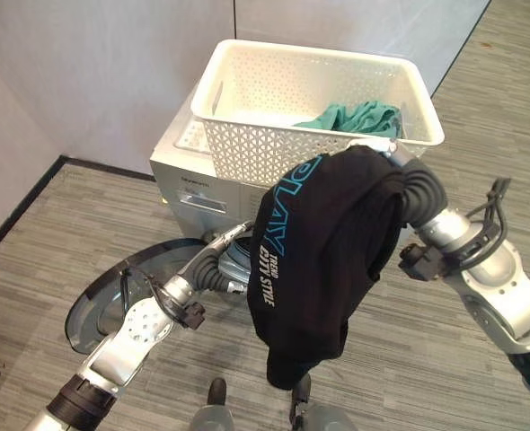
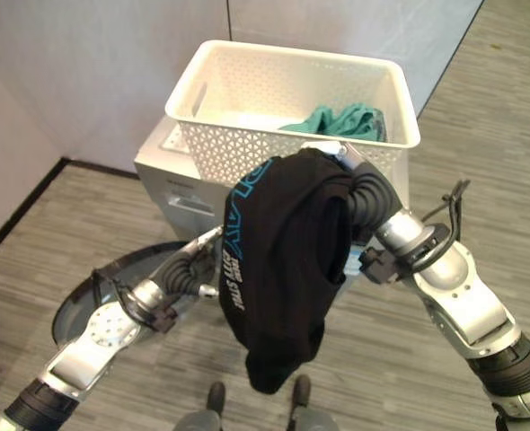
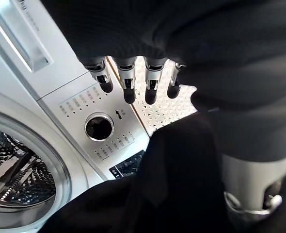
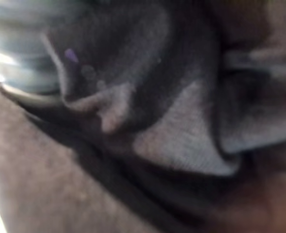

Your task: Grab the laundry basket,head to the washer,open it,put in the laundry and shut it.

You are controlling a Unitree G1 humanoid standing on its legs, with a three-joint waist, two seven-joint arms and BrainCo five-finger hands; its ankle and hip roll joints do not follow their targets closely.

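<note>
Black cloth: a dark shirt (image 1: 323,260) with blue and white lettering hangs in front of the washer (image 1: 189,184), draped over the right hand (image 1: 393,154). The top of the shirt sits just below the near rim of the basket (image 1: 247,153); its lower end hangs free above the floor (image 1: 49,233). The right hand's fingers are buried in the cloth, so I cannot tell whether they are curled or straight. The right wrist view shows folds of dark fabric close up and nothing of the fingers.

White latticed basket sits on top of the washer, upright. Inside it, toward the right rear, lies a bundle of green cloth (image 1: 359,117) on a pale item beneath.

Washer door (image 1: 99,305) is swung open to the left of the machine, its round glass facing up and out. In the left wrist view the steel drum (image 3: 17,170) shows through the open port, with the round knob (image 3: 99,127) on the panel beside it.

Left hand (image 1: 216,260) reaches in low, near the washer front and behind the left edge of the hanging shirt. In its own wrist view the fingers (image 3: 128,82) are straight, side by side and spread slightly, holding nothing; black cloth lies across the view just past them.
</note>
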